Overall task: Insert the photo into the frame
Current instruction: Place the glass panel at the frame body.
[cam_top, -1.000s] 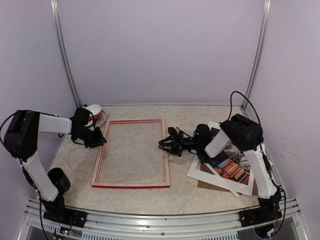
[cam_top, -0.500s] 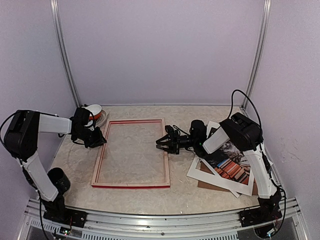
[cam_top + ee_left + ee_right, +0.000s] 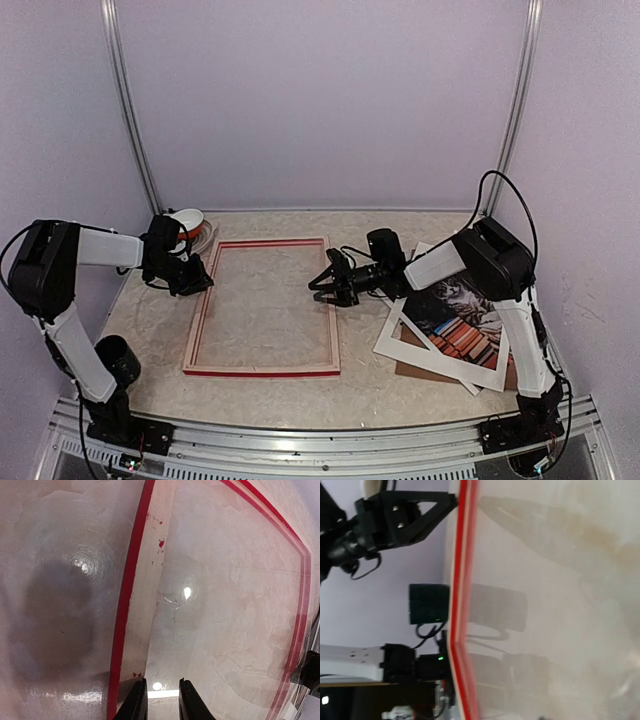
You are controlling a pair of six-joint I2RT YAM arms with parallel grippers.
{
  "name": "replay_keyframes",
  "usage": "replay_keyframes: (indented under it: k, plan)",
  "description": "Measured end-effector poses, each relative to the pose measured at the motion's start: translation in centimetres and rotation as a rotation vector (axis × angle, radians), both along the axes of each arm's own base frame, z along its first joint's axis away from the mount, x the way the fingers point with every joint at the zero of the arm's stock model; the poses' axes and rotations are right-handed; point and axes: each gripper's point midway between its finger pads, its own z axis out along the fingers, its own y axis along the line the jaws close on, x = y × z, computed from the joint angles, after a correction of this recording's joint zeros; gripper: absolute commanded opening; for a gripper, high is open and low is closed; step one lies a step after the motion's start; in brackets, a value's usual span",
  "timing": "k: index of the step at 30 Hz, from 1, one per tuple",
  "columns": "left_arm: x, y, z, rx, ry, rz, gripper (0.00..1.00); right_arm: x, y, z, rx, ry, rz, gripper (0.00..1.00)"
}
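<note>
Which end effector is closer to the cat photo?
Right. The right end effector is at the right rail of the frame, just left of the photo; the left end effector is at its left rail.

The top camera is looking down from above and behind the arm bases, far enough back to take in the whole table (image 3: 365, 390) and the frame (image 3: 262, 370). The left wrist camera is hovering close over the frame's left rail and facing down. The right wrist camera is looking low and sideways across the frame's opening, so all three views are sharing the frame.
</note>
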Motion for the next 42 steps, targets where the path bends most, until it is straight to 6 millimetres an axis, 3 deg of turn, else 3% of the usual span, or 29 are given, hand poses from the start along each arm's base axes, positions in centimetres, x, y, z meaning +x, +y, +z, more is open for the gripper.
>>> replay_keyframes:
  k: [14, 31, 37, 42]
  plan:
    - [0.0, 0.0, 0.0, 0.000, 0.000, 0.000, 0.23, 1.3, -0.2, 0.0, -0.302, -0.142, -0.045, 0.66]
    - [0.0, -0.2, 0.0, -0.013, 0.002, -0.004, 0.23, 1.8, -4.3, 0.4, -0.596, -0.301, -0.092, 0.74]
    - [-0.4, -1.0, -0.7, -0.029, 0.026, -0.021, 0.23, 2.7, -6.6, 2.1, -0.650, -0.371, -0.145, 0.75]
    - [-0.7, -1.8, -0.9, -0.031, 0.040, -0.037, 0.23, 3.7, -11.7, 3.6, -0.677, -0.368, -0.257, 0.76]
